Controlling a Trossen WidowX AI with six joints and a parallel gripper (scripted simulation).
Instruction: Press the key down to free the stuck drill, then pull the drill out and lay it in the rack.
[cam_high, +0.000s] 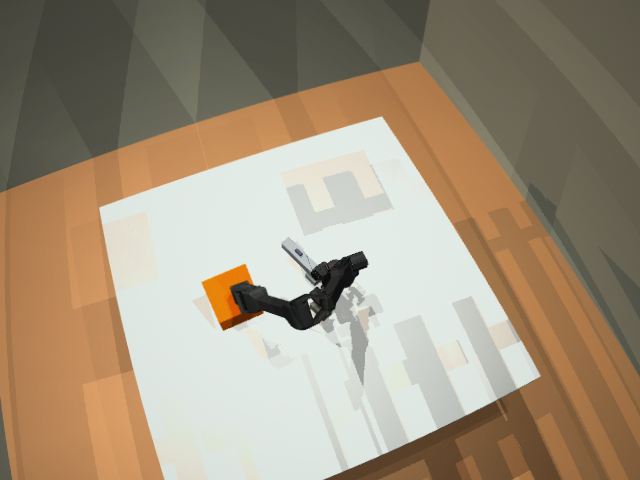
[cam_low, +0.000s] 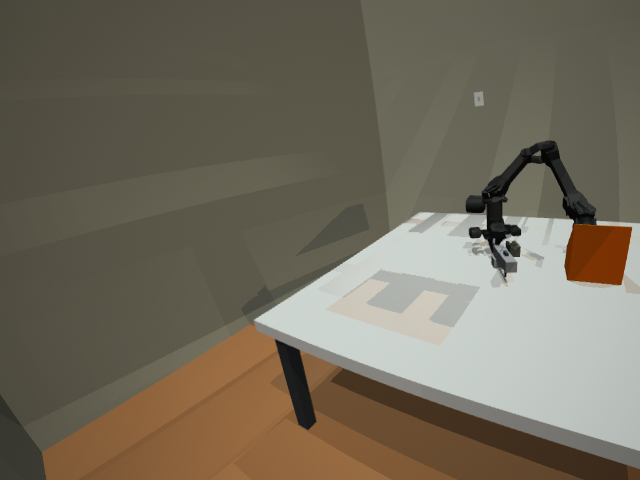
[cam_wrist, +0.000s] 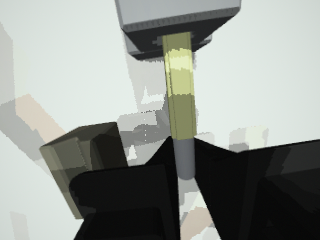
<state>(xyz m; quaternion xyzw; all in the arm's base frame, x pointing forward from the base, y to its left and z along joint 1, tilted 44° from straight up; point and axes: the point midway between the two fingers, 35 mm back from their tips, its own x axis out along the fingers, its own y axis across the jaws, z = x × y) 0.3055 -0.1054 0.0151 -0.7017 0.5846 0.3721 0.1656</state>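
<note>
The drill is a thin rod with a yellow body and a grey end. Its yellow part sticks out of the end of the grey housing; its far end is hidden there. The dark blue key sits on top of the housing and is out of the wrist view. My gripper is shut on the drill's grey end, beyond the yellow part. An olive block, seemingly the rack, stands beside the left finger in the wrist view.
The arm's base is on an orange block at one side of the white table. The arm arches over from there to the housing. Patches of shadow and light lie across the table top.
</note>
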